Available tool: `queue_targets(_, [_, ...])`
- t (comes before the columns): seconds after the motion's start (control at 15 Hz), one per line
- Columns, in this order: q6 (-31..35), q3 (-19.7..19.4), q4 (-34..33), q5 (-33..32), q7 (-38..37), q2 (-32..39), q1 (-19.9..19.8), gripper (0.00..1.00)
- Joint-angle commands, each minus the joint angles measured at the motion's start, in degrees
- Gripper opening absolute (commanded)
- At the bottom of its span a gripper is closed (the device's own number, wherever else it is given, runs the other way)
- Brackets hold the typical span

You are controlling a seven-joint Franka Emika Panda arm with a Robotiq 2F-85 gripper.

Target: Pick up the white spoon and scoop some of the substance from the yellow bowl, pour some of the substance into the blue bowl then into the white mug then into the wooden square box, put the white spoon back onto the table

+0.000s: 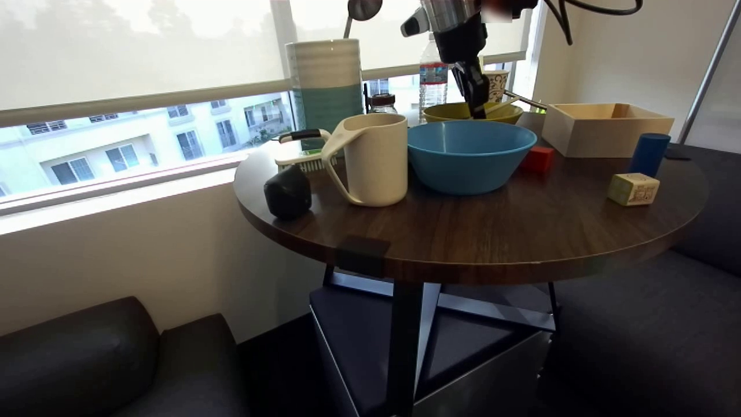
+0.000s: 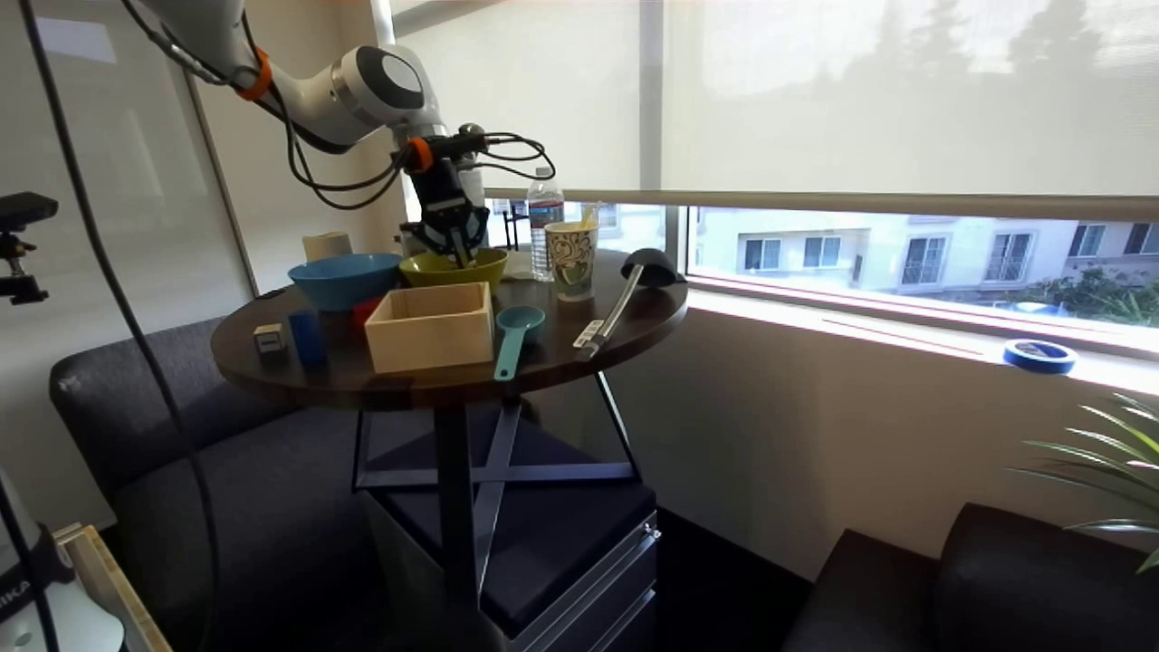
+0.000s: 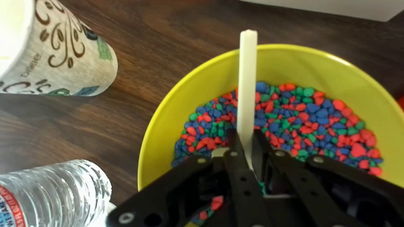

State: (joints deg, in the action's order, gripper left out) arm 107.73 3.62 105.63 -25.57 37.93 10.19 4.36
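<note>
Pinching the white spoon by its handle in the narrowed gripper, inside the yellow bowl, raising the free end above the rim and hiding most of the scoop end. Seeing red, blue and green pebbles covering that bowl's bottom. Finding the blue bowl and the wooden square box nearby on the table, with floors hidden. Spotting the white mug beside the blue bowl, contents out of view.
</note>
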Motion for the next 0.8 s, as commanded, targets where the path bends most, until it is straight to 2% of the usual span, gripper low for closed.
queue_targets(0.0, [3.3,0.4,1.3,6.3,4.1,-1.2,-2.0,0.03])
queue_targets(0.4, [8.5,-0.1,4.7,13.9,8.3,-5.4,-4.3,0.03])
queue_targets(0.73, [10.4,-1.0,8.3,17.4,10.9,-9.4,-4.7,0.03])
